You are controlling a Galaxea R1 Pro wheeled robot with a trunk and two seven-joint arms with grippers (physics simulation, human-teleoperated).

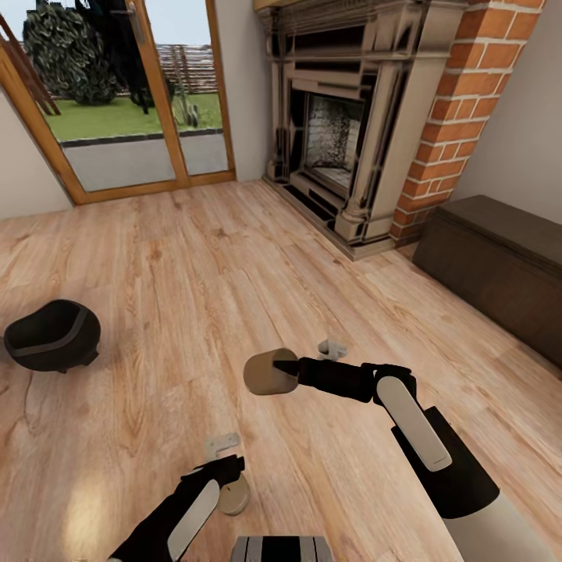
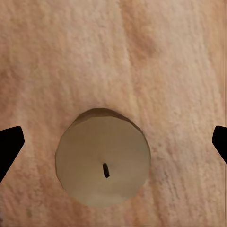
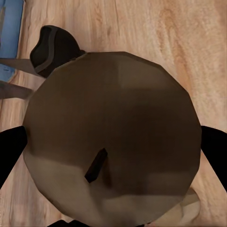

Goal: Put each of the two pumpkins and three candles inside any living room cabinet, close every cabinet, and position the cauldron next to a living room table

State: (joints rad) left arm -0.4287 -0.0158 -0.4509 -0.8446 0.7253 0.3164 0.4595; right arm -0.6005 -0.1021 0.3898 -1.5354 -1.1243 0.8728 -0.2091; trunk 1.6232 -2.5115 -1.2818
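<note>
Two candles are in play. One candle (image 1: 268, 372) sits clamped in the right claw (image 1: 282, 369), carried on its side above the plank floor (image 1: 195, 265) with its wick end facing back toward the arm; in the right wrist view its round face (image 3: 113, 142) lies between the two dark fingers, touching both. The second candle (image 2: 103, 158) stands upright on the floor, wick up, directly beneath the left claw (image 1: 232, 467), whose fingers (image 2: 9, 146) are spread wide on either side of it and well clear of the wax. Since the candle's axis is vertical and the claw looks straight down along it, the coming move is probably a plain descent and squeeze across the round body, with no turning needed. The left arm is plainly the nearer one and the only free one. Further off, the black cauldron (image 1: 53, 336) rests on the floor toward the left, and the dark-brown cabinet (image 1: 499, 261) stands along the right wall beside the brick fireplace (image 1: 367, 125).
</note>
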